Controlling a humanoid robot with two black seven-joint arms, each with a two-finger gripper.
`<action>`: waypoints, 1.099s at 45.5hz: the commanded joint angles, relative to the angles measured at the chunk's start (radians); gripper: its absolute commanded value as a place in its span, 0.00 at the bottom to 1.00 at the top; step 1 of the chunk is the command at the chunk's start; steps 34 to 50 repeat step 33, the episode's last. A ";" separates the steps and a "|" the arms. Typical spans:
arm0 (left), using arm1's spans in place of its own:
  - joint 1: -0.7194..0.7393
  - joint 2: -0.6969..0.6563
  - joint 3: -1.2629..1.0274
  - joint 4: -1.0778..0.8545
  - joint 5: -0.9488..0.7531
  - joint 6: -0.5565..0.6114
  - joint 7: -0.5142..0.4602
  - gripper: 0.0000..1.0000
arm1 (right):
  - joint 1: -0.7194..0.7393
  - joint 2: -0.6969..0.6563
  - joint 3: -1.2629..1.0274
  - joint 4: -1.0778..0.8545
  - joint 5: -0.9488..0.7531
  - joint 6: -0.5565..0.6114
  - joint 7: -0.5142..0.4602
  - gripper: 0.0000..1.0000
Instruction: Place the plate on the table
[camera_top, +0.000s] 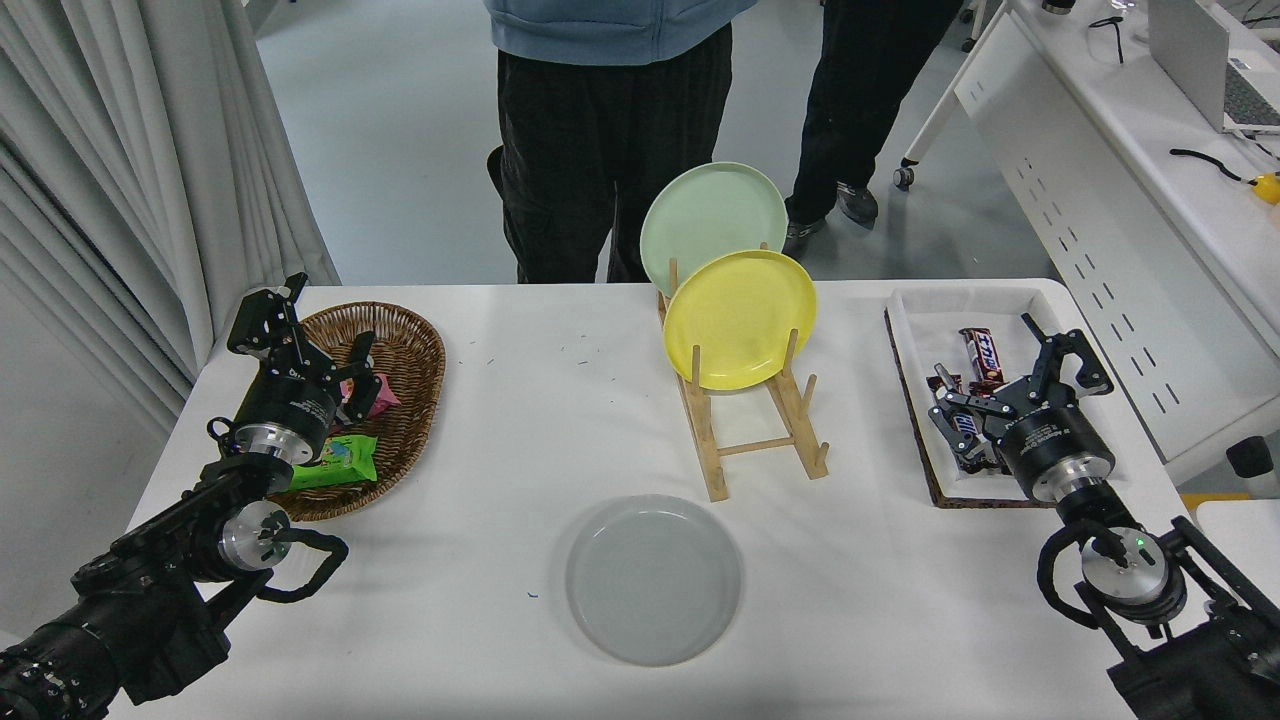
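The left gripper (318, 342) sat parked at lower left, fingers spread — the right gripper (1018, 370) likewise empty, fingers apart.

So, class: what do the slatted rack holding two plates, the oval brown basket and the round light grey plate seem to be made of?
The slatted rack: pale, unpainted wood, judging by its dowel pegs. The oval brown basket: woven wicker or rattan, with a visible weave. The round light grey plate: smooth and matte, with little glare; plastic or ceramic, hard to tell which.

1 head view looks down from high on the robot's side, facing forward across the table (520, 330).
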 joint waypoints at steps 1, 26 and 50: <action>0.000 0.000 0.000 0.001 0.000 0.000 0.000 1.00 | -0.001 0.014 0.018 -0.018 0.002 -0.001 0.002 0.99; 0.000 0.000 0.000 -0.001 0.000 0.000 0.000 1.00 | 0.119 0.057 0.001 -0.134 0.007 0.002 0.001 0.99; 0.000 0.000 0.000 -0.001 0.000 0.001 0.000 1.00 | 0.114 0.069 0.001 -0.111 0.005 0.002 0.002 0.99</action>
